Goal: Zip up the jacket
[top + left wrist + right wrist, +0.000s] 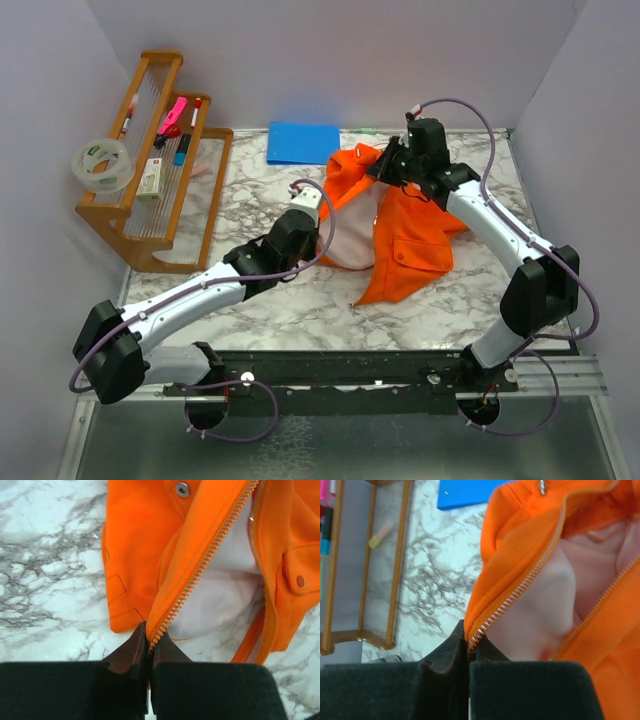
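Both hands are on. The left gripper [148, 636] is clamped tight on the end of a zipper strip [200, 575], and the teeth run from the pads away across the jacket [400, 275]. The right gripper [468, 639] is pinched the same way on a zipper end, with the orange edge right between the fingers. We can't tell whether we hold the two ends of one strip or one end of each side.

The jacket lies open toward the far edge of the table [260, 300], about mid-width, with the lining [225, 590] facing up. The front panel with the pocket [418, 248] flops toward the near right. Its far-left part sits just beside the blue sheet [303, 142]; we can't tell if they touch.

Our read is that nothing is zipped yet and we're at grab-and-line-up. To do it well:
- Tension the strip along its own line. In the right wrist view the teeth curve, and we want them straight.
- Grip the tape, not the teeth.
- We can't place the slider for sure. The small metal piece [541, 486] at the top of the right wrist view may be the pull, so we confirm that before joining the sides.
- The cloth looks light and floppy. We lift slightly rather than drag, or the lining will bunch under the teeth.
- The risk is thin tape slipping out of the pads, so we move both arms slowly and evenly.
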Robot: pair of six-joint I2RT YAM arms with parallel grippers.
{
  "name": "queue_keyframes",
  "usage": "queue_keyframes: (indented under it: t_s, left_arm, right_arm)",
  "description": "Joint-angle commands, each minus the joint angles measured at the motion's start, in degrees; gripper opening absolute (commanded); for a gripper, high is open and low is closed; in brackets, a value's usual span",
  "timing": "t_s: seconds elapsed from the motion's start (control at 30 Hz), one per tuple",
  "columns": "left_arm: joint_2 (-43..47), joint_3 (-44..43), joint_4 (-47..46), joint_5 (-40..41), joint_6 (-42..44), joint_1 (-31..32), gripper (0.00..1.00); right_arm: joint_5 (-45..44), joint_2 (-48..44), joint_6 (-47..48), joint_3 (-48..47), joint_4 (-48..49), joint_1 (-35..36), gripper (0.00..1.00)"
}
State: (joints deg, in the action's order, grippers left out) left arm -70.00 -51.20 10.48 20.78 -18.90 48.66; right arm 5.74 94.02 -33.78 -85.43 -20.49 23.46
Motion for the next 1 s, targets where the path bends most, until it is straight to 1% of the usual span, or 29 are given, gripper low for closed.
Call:
queue_keyframes:
  t_s: [0.0, 0.1, 0.17, 0.3, 0.33, 0.37, 0.4, 0.47, 0.53, 0.6, 0.63, 0.7, 0.73, 0.8, 0.9, 0.97]
  left_arm:
    - [-2.04, 1.19, 6.68, 2.86, -1.58, 4.72, 0.0]
    - [-7.17, 1.28, 6.3, 5.03, -4.11, 12.49, 0.0]
    - [-10.76, 1.51, 4.7, 5.61, -6.29, 16.2, 0.0]
    - [-16.57, 2.56, -0.99, 2.57, -9.97, 19.48, 0.01]
    - [-17.64, 2.67, -1.86, 1.72, -10.73, 19.72, 0.12]
    - [-18.46, 2.64, -2.32, 1.08, -11.44, 19.87, 0.31]
    - [-18.84, 2.6, -2.62, 0.71, -11.99, 19.95, 0.47]
    - [-18.06, 2.8, -3.04, 0.27, -12.3, 20.03, 0.72]
    - [-16.06, 3.54, -3.85, -0.56, -11.4, 19.99, 0.89]
    - [-13.42, 4.15, -4.45, -1.95, -10.07, 19.98, 0.97]
    - [-11.8, 4.66, -4.71, -2.45, -9.47, 19.86, 0.99]
    - [-8.22, 6.45, -5.52, -3.19, -9.46, 19.03, 0.99]
    - [-6.2, 7.65, -6.25, -4.11, -10.13, 17.97, 0.99]
    - [-2.4, 10.53, -8.08, -6.84, -11.84, 14.47, 0.99]
    - [2.55, 14.08, -10.22, -11.9, -13.84, 8.41, 0.99]
    - [5.08, 15.51, -10.23, -13.15, -14.52, 5.54, 0.99]
  right_arm:
    - [-0.37, -3.06, -1.7, 9.11, 4.39, -4.03, 0.0]
    - [-0.59, -4.88, -2.16, 15.74, 6.12, -6.42, 0.0]
    - [-0.96, -5.67, -1.87, 19.2, 6.85, -7.94, 0.0]
    - [-1.94, -6.74, -0.54, 23.06, 6.83, -10.39, 0.0]
    - [-2.18, -7.2, -0.24, 23.51, 6.81, -10.74, 0.0]
    - [-2.28, -7.63, 0.17, 23.77, 6.71, -11.02, 0.01]
    - [-2.22, -7.99, 0.59, 23.72, 6.69, -11.1, 0.03]
    - [-1.28, -8.74, 1.71, 23.58, 6.86, -11.2, 0.09]
    - [-0.34, -9.49, 2.04, 23.32, 6.97, -11.25, 0.18]
    - [0.63, -10.31, 2.05, 23.2, 7.02, -11.25, 0.26]
    - [1.21, -10.77, 2.22, 23.16, 6.92, -11.25, 0.31]
    - [2.68, -12.15, 2.44, 23.11, 6.55, -11.25, 0.49]
    - [3.24, -13.14, 2.66, 23.26, 6.17, -11.25, 0.58]
    - [3.79, -15.22, 3.26, 23.64, 4.97, -11.25, 0.71]
    - [6.09, -17.99, 4.49, 24.93, 3.46, -11.25, 0.82]
    - [8.3, -19.16, 4.68, 25.78, 2.54, -11.25, 0.86]
